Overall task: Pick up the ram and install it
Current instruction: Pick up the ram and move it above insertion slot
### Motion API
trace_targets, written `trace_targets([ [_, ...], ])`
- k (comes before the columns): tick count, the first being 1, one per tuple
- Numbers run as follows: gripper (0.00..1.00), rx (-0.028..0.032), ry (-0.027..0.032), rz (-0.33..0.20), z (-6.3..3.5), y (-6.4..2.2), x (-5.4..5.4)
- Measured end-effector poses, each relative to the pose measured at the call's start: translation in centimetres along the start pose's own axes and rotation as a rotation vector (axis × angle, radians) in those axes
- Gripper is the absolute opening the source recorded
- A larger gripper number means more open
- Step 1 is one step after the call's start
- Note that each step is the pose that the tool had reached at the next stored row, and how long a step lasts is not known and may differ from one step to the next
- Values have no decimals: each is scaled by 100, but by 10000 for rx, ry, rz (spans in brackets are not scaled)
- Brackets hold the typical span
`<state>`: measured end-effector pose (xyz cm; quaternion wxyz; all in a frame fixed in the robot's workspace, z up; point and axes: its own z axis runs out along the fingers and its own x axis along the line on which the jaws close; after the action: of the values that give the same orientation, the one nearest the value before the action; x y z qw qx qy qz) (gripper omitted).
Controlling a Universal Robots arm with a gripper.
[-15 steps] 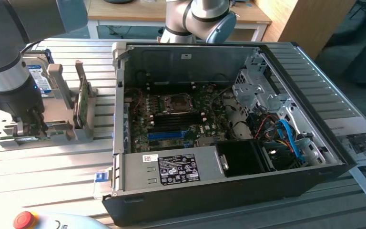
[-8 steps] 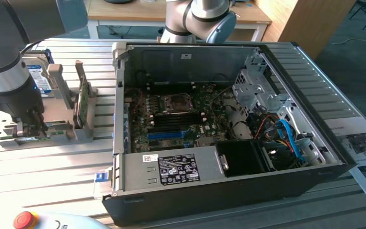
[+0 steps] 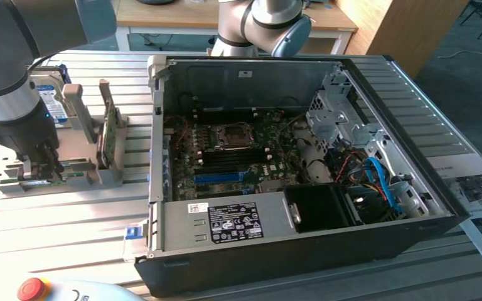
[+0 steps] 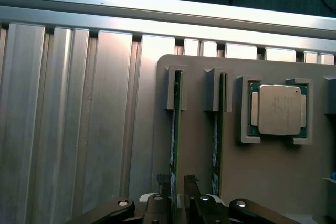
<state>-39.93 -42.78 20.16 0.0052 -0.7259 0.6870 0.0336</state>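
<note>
Ram (image 4: 176, 129): you are looking at it standing on edge in its slot of the grey fixture (image 4: 262, 182), to the exterior view's left of the open computer case (image 3: 308, 244).
Gripper (image 4: 177, 183): it is hanging with jaws part open, straddling the ram and holding nothing.
Neighbours: a second stick (image 4: 216, 129) is sitting just beside the ram, with a processor (image 4: 277, 109) beyond it.
Risk, grip: if the jaws are closing off-centre, you are risking a skewed pinch. The thin board could end up tilting or jamming in its slot.
Risk, neighbour: one jaw could be clipping the second stick.
</note>
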Motion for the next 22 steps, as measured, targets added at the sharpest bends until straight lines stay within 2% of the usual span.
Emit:
trace_targets([
  [10,25,-21,0,1,-3,-1,0],
  [15,25,-95,11,5,-3,0,0],
  [20,25,-105,8,6,-2,-2,0],
  [22,25,-148,9,7,-4,-5,0],
])
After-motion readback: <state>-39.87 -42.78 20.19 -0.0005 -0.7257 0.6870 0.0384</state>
